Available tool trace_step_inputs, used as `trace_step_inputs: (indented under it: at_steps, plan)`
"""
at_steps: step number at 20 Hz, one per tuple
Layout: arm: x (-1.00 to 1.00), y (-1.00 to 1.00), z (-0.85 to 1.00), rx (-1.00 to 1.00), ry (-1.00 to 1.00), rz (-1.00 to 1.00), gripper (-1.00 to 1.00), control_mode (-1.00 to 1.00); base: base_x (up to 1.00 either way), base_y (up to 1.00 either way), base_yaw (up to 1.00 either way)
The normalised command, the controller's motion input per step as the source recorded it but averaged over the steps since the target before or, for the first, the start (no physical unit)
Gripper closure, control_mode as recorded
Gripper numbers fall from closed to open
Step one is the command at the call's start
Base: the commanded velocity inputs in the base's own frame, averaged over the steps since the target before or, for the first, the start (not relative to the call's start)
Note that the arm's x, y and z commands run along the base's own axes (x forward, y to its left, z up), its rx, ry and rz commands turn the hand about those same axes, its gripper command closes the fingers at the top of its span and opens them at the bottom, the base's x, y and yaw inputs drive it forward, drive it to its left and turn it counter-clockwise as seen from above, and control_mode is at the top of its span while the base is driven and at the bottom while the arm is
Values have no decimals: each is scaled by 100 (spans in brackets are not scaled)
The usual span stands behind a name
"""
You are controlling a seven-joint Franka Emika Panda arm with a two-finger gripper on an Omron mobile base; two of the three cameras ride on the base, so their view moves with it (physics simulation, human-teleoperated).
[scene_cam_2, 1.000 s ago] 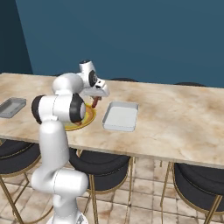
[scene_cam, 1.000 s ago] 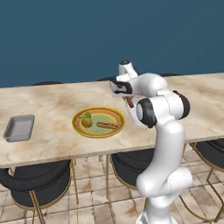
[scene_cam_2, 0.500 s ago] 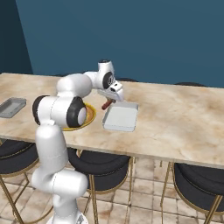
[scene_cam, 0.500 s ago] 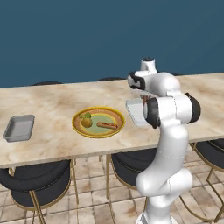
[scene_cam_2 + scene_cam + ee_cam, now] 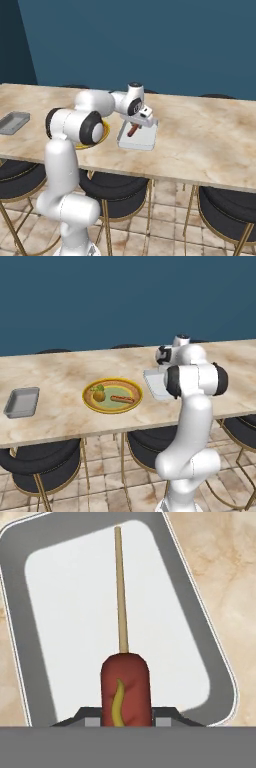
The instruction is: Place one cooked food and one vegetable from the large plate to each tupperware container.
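Between the pincer (image 5: 126,714) tips, seemingly clamped, a corn dog (image 5: 125,689) over the tray (image 5: 45,582).

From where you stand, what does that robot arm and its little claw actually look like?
The arm is glossy white, built of thick rounded tube segments joined by dark, drum-shaped joints. No loose cables or lettering are visible. It ends in a boxy white hand with a dark round cap. The gripper has two small dark finger tips; in the hand view, they appear as low dark-grey pads.
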Motion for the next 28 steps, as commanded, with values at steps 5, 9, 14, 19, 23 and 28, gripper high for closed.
trace_step_inputs:
  at_steps: [5, 9, 14, 19, 23, 28]
  plan:
    - [63, 0, -6, -10, 8, 21, 100, -100, 0, 0, 0]
    - [19, 0, -22, -10, 4, 23, 100, -100, 0, 0, 0]
    - [0, -27, -44, -7, 3, 15, 100, -100, 0, 0, 0]
    - [0, -3, -35, -1, 1, 3, 100, -100, 0, 0, 0]
    - [0, 0, -5, 0, 0, 0, -100, -100, 0, 0, 0]
    - [0, 0, 0, 0, 0, 0, -100, -100, 0, 0, 0]
